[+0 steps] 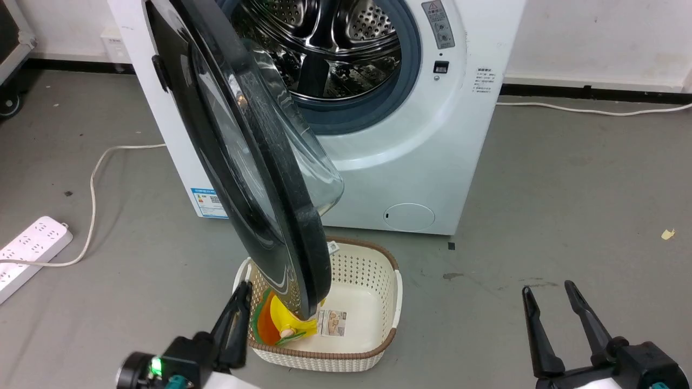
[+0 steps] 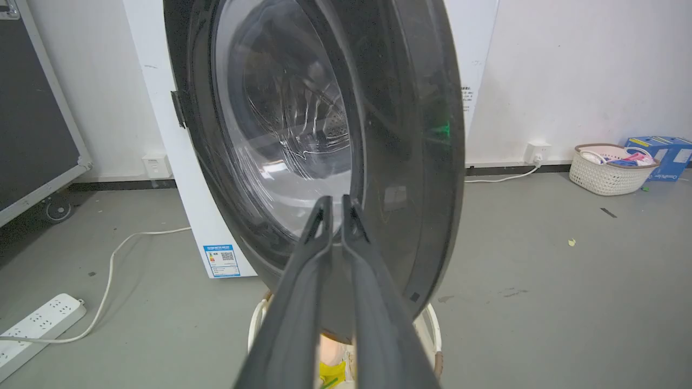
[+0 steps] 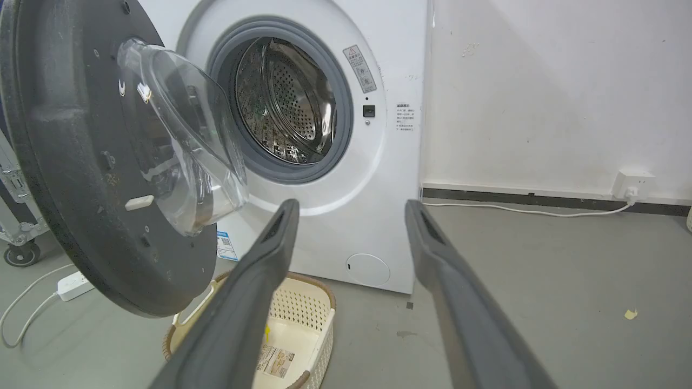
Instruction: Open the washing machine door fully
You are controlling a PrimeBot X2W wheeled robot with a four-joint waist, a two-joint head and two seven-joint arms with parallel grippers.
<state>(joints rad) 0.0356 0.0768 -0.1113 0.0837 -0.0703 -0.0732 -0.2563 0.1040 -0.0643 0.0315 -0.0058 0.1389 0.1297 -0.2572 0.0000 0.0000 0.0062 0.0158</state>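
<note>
Grey floor [image 1: 540, 189]; door [image 1: 254, 162] hangs partly open at upper left of the head view — likely heavy, rigid, glossy, so push its thick rim [image 1: 303, 216]. Empty left gripper [image 2: 335, 205] is pinched together; right gripper [image 1: 549, 288] spread wide, empty.

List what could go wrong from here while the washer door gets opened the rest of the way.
1. The left end effector, fingers closed, faces the outer side of the washing machine door; pressing there would likely swing it back shut.
2. The basket sits under the door's lower edge beside that arm; a sweep could knock it.
3. The power strip lies left of the washing machine; the base might roll onto it.
</note>
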